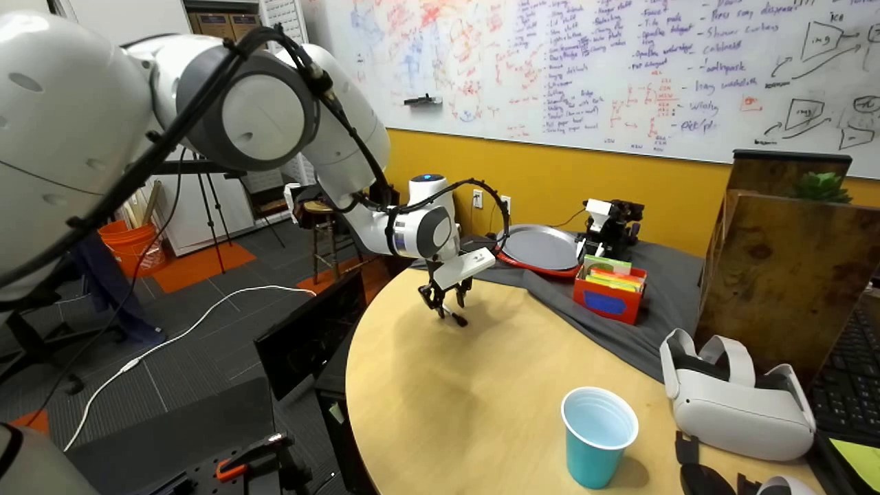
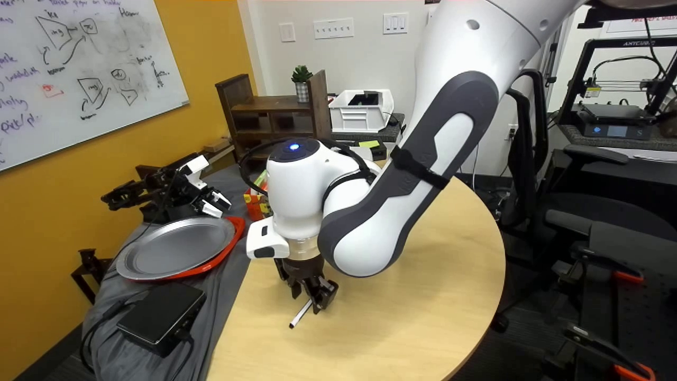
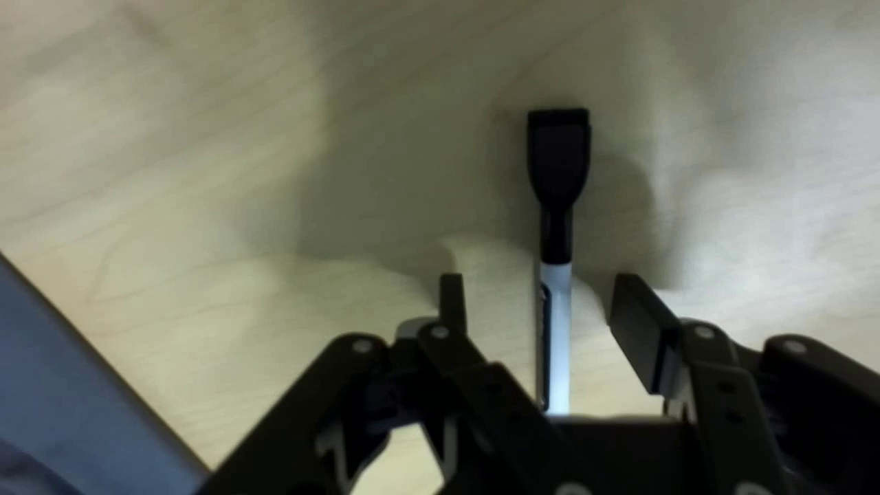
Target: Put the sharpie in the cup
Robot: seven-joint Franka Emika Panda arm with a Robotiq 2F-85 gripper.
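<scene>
The sharpie (image 3: 557,323) lies flat on the round wooden table (image 1: 481,426). It has a white barrel and a broad black end, and it also shows in both exterior views (image 1: 460,320) (image 2: 300,314). My gripper (image 3: 538,295) is open and low over the table, with one finger on each side of the barrel. Gaps show between the sharpie and both fingers. The barrel's near end is hidden under the gripper. The light blue cup (image 1: 598,447) with a white rim stands upright near the table's edge in an exterior view, well away from the gripper (image 1: 450,306).
A white VR headset (image 1: 742,412) sits beside the cup. A red box of packets (image 1: 608,302), a round grey pan (image 1: 540,247) and a small black robot arm (image 1: 615,223) are on the dark cloth. A black box (image 2: 161,317) with cables lies there too.
</scene>
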